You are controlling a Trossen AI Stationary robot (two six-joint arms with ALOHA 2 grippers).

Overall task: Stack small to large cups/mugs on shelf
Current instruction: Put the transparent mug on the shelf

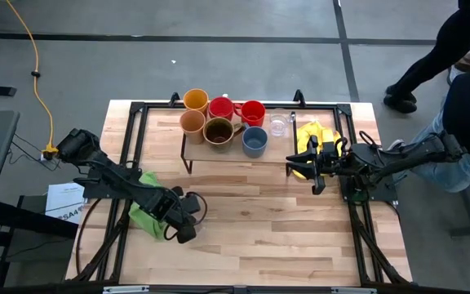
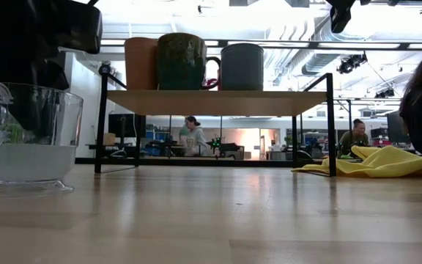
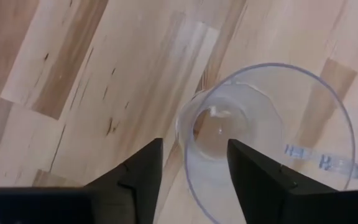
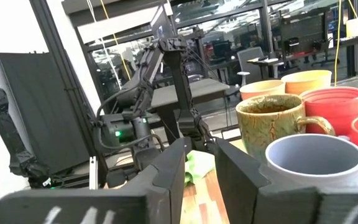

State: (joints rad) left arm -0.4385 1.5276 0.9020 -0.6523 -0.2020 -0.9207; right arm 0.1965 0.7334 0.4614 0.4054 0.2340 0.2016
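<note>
1. The table (image 1: 259,237) is a light-wood top carrying all items.
2. The shelf (image 1: 227,151), a low board on black legs, stands at the table's far centre.
3. The left arm reaches over the near-left part of the table; the left gripper (image 1: 188,219) hangs above a clear glass (image 3: 260,143), fingers (image 3: 142,174) apart with the glass rim between them, not visibly clamped.
4. The right arm extends in from the right; the right gripper (image 1: 307,167) is just right of the shelf, fingers (image 4: 173,168) slightly parted and holding nothing.
5. A yellow cloth (image 1: 312,135) lies beside the shelf's right end; a green cloth (image 1: 143,212) lies under the left arm.
6. On the shelf: yellow-orange cup (image 1: 196,100), tan cup (image 1: 192,122), two red mugs (image 1: 221,108), brown mug (image 1: 218,131), blue-grey mug (image 1: 254,141).
7. A second clear glass (image 1: 278,125) sits at the shelf's right end.
</note>
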